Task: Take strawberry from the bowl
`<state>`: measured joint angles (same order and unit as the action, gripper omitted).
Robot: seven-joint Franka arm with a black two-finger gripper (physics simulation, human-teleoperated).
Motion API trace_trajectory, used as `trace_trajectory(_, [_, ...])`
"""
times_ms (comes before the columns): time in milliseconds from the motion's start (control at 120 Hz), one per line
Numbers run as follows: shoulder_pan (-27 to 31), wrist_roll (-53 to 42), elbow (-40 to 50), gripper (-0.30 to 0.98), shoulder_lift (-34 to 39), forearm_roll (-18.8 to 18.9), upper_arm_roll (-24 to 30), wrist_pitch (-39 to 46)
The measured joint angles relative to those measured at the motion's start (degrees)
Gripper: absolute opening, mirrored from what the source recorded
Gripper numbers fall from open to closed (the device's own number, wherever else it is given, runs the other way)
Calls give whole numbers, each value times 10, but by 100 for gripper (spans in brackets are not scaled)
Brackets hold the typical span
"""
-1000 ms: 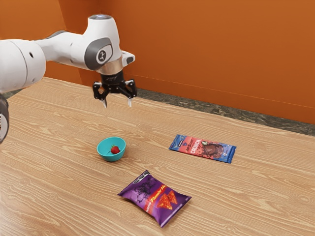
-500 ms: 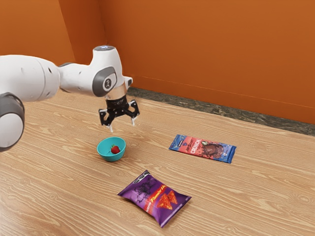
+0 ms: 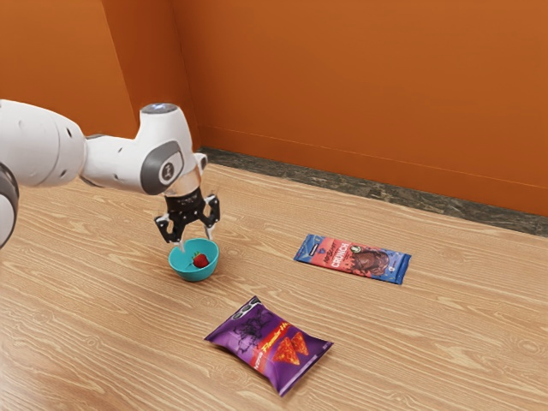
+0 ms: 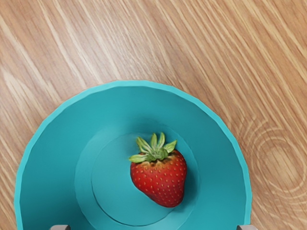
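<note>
White arm [image 3: 163,163] enters from the exterior view's left, bent down toward the bowl [image 3: 193,276]; fingers [image 3: 209,232] open, spread well apart, nothing between them; tips sit near the rim on its far side in the exterior view, can't tell if any contact; bowl is teal, upright on the desk [image 3: 445,342]; strawberry [image 3: 200,260] inside, on the bowl's floor, a bit off centre, lying on its side, green leaves attached; wrist view [image 4: 160,182] agrees, fruit clear of the rim all round.

Step in hand, my read: approach to the grasp, pick not made; next move looks like a small shift to line the fingers up over the fruit, then down inside the rim, close on both sides of the red body, straight lift; risks: a tip landing on the rim and tipping or pushing the bowl, fruit rolling off toward the wall of the bowl, pinch catching only leaves; flesh likely soft, so light squeeze.

Further along, purple chip bag [image 3: 270,345] flat on the desk, apart from the bowl; then chocolate bar [image 3: 353,259] toward the exterior view's right, lying flat; both look irrelevant, leave alone.
</note>
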<state>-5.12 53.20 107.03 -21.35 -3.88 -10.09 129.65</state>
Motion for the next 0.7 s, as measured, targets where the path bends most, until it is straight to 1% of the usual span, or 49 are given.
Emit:
trace_trajectory(417, [-8,29,41,34,16,-1,-5,37])
trace_trajectory(700, [-5,40,43,32,-5,-2,-5,52])
